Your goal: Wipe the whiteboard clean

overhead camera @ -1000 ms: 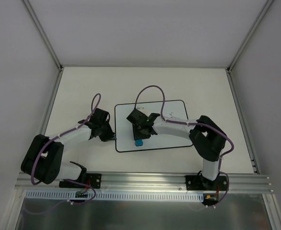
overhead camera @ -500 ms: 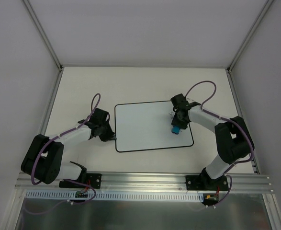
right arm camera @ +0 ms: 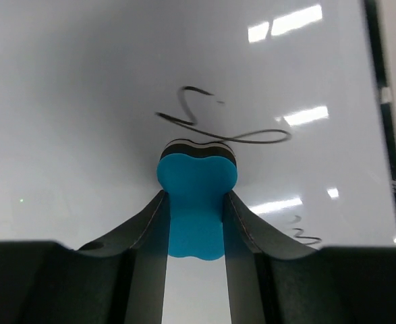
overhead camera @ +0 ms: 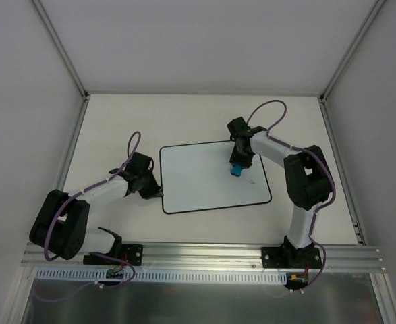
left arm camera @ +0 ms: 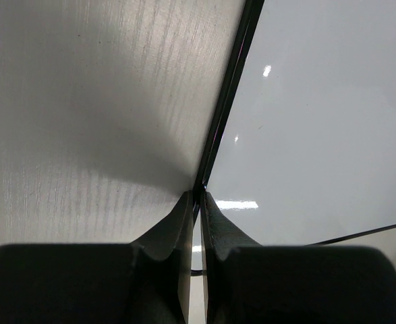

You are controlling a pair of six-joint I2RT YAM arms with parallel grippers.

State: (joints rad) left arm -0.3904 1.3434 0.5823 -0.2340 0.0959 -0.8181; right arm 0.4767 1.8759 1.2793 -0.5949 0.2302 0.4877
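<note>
The right gripper (right arm camera: 196, 202), clamped on the blue eraser (right arm camera: 196, 179), faces a cursive stroke (right arm camera: 221, 133) just ahead (felt edge nearly touching). The left gripper (left arm camera: 198, 197) pinches the whiteboard (left arm camera: 319, 135) by its edge.

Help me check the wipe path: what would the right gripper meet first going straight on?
Its blue eraser leads, and first ahead is the black marker stroke on the whiteboard, perhaps touching it.

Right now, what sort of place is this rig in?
Probably a robot lab test cell: bare white panels in metal framing, a mounting rail along the table edge, and a whiteboard with a blue eraser on it.
</note>
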